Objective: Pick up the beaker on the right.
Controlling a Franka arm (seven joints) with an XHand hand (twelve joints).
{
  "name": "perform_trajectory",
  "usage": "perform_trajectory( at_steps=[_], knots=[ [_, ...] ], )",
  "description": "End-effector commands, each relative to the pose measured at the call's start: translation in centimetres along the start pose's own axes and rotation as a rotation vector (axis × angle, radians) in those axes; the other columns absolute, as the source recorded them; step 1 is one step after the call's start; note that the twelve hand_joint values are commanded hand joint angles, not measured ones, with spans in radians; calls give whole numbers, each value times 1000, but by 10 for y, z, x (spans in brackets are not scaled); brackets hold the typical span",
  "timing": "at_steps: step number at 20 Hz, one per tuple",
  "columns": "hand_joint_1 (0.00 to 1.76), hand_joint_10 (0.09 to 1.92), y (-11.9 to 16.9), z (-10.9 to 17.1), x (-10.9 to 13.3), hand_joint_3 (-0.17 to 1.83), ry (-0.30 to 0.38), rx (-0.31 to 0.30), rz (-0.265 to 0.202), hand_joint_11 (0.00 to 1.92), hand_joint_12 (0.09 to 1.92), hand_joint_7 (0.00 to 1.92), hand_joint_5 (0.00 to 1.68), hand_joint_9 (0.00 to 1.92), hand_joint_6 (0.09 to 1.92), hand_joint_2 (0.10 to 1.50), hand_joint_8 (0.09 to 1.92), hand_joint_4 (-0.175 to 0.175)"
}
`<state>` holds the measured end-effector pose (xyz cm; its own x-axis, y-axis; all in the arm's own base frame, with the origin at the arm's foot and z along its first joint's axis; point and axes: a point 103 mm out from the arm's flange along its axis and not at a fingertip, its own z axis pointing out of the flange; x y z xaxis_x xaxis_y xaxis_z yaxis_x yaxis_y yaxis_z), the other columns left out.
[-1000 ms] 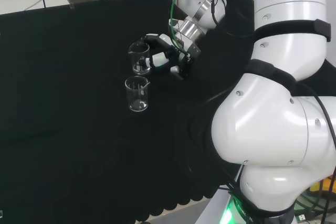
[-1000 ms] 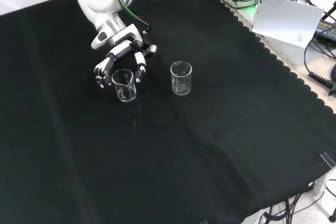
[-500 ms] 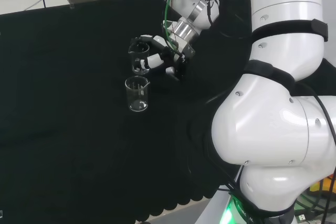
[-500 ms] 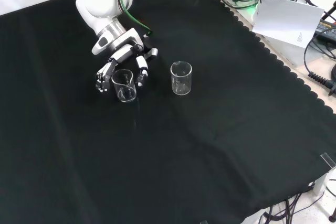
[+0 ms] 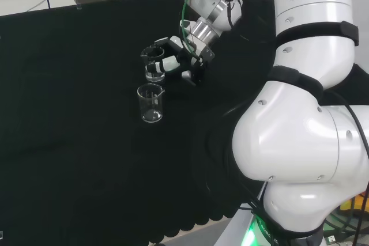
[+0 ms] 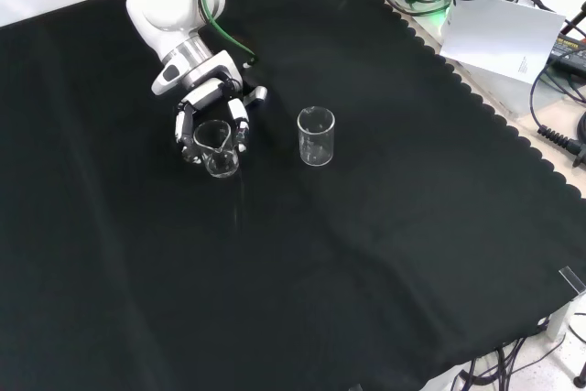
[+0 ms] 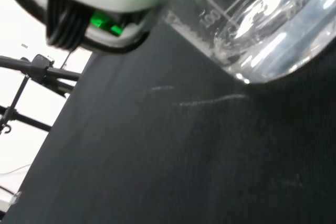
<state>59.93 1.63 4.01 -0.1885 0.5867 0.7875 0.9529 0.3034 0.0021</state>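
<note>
1. My hand (image 6: pixel 209 105) has its fingers curled round the beaker (image 6: pixel 216 147), the farther one in the head view.
2. Step in hand: grasp made, beaker upright.
3. Next: lift straight, clearing the second beaker (image 6: pixel 316 135) nearby.

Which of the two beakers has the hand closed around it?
The beaker on the left in the front view: the hand has its fingers curled round it. The other beaker stands alone, untouched.

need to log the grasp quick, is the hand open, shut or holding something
Hand: shut on the beaker, fingers curled round it; the other beaker stands apart, untouched.
</note>
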Motion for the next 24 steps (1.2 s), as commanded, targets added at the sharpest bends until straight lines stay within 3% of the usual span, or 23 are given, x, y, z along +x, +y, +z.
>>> perform_trajectory(
  at_steps=[1, 5, 9, 17, 24],
  knots=[
    [1310, 595, -16, 0, 48, 734, -79, -134, 25, 1272, 778, 1302, 1187, 1473, 804, 626, 719, -155],
    [1373, 544, -14, -36, 74, 612, -160, -157, -42, 1270, 771, 1222, 1209, 1433, 730, 678, 777, -175],
    [1316, 569, -23, -63, 99, 651, -264, -142, -59, 1279, 782, 1271, 1216, 1519, 740, 667, 719, -175],
    [1311, 580, -75, -90, 124, 701, -433, -107, 19, 1304, 795, 1280, 1220, 1546, 753, 640, 725, -175],
    [1311, 597, -115, -108, 140, 733, -524, -91, 68, 1312, 802, 1276, 1216, 1548, 775, 625, 749, -175]
  ],
)
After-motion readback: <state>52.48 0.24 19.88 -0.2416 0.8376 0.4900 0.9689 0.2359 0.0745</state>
